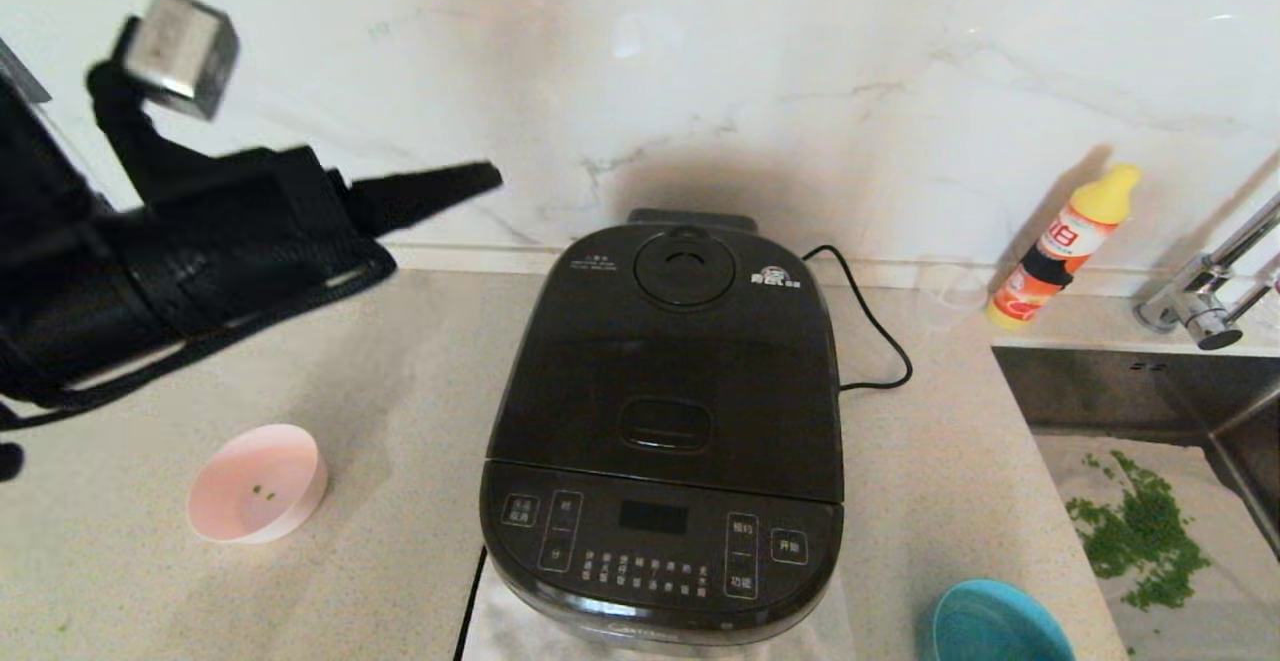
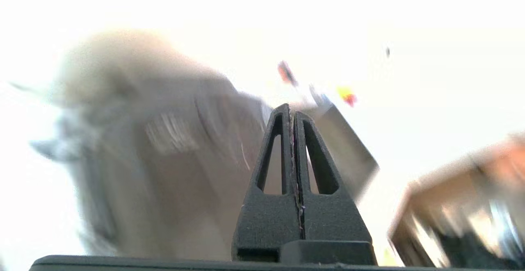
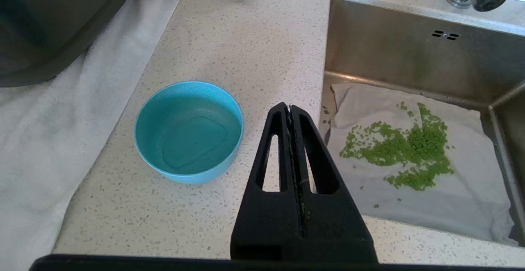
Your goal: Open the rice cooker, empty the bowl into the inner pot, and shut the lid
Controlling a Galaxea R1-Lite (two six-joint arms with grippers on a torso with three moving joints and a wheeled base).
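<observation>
- Before you runs a pale speckled stone countertop, lit brightly from above
- Behind it stands a white marble-veined wall, with a dark shadow at its middle
- At your right a steel sink is sunk into the counter, a chrome faucet at its back edge
- A white cloth lines the sink bottom

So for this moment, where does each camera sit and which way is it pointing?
Head: looks down on the shut rice cooker; raised left arm, left claw showing.
Left wrist: behind the shut left claw, scene blurred.
Right wrist: behind the shut right claw, above the blue bowl and sink.
Head and right wrist share the blue bowl.
</observation>
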